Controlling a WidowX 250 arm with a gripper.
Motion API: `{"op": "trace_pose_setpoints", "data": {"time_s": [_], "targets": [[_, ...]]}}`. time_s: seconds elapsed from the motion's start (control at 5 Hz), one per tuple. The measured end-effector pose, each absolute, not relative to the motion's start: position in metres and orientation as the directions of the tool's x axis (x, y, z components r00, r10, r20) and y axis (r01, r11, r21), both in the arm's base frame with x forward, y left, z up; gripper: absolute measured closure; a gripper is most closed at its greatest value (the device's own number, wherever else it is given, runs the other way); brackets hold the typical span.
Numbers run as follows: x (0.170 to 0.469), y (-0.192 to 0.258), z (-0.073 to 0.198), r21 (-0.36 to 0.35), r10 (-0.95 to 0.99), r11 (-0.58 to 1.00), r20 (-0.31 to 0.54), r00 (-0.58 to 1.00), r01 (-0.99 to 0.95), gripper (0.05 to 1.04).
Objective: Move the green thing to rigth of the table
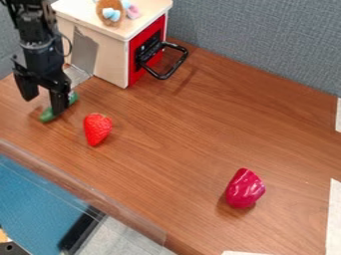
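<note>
Gripper (44,104): at my view's left, fingers apart, one partly hiding the green thing (47,115)
Strawberry (97,129): I see it near the green thing
Magenta pepper (244,189): well apart, lower right
Red-fronted box (96,41): behind the strawberry, black handle (175,49) jutting out

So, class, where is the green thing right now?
In the camera view, the green thing lies on the table at the left, partly hidden behind the claw, with the strawberry just to its right.
</note>
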State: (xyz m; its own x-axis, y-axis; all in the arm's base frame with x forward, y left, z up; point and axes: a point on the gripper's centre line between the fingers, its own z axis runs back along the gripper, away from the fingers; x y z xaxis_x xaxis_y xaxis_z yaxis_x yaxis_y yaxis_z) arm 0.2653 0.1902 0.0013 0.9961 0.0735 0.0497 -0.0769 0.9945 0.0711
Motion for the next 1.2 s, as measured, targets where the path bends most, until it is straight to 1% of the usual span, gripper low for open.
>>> {"op": "trace_pose_setpoints", "data": {"time_s": [0.2,0.4,0.6,0.8,1.0,1.2], "targets": [[0.267,0.188,-0.004,0.052,0.081,0.995,0.053,0.995,-0.084,0.082],[0.269,0.188,-0.005,0.044,0.077,0.996,0.056,0.996,-0.079,0.137],[0.271,0.186,-0.005,0.030,0.070,0.997,0.063,0.996,-0.072,0.426],[0.267,0.177,0.000,-0.015,0.084,0.996,0.034,0.996,-0.083,0.714],[0.275,0.155,0.057,-0.050,0.080,0.996,0.107,0.991,-0.075,0.757],[0.278,0.109,0.100,-0.107,0.043,0.994,0.172,0.984,-0.025,0.757]]}}
